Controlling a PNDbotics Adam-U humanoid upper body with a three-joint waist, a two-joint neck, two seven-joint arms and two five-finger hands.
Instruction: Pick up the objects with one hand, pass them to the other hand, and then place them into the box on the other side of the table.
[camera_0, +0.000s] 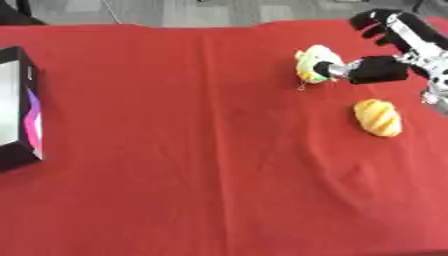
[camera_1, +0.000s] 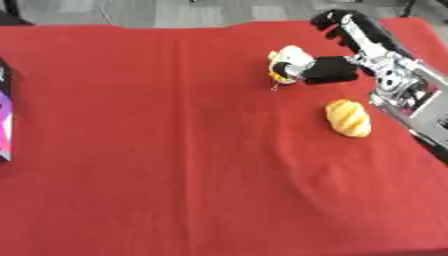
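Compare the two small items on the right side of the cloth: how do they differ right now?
The pale yellow-white toy lies farther back; the orange bread-shaped piece lies nearer the camera. The toy is mixed pale yellow, white and a touch of green; the bread piece is one orange-yellow colour with ridges. The right robot hand has its thumb above the toy, other fingers raised above; the bread piece is untouched. Both rest on the red cloth.

Yellow-white soft toy (camera_0: 313, 62), maybe plush, far right; yellow bread (camera_0: 378, 117) nearer; box (camera_0: 17, 110) left.
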